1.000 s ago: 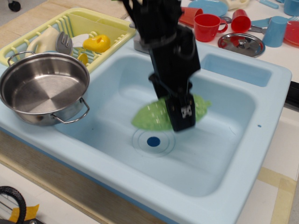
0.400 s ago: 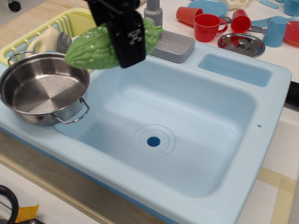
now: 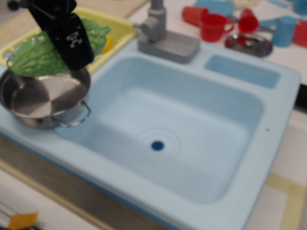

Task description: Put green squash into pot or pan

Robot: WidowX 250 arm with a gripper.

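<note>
Observation.image shows, at its far left, our round shiny stainless-steel pot sitting on the left rim of the light blue plastic sink, its wire loop handle facing the basin; we judge it sits there so a load can be lowered straight into its open mouth. Just above the pot's far rim we carry the light green, bumpy, oval toy squash, held crosswise in our black gripper, whose jaws are closed around its middle. Gripping it at the centre keeps the long toy level, and holding it high lets both pointed ends clear the rim, since it looks nearly as long as the pot is wide. Behind it lies the yellow plastic dish rack. Further right stands the grey toy faucet, then the empty basin with its dark blue drain, and at the far right a red plastic cup, blurred.
</note>
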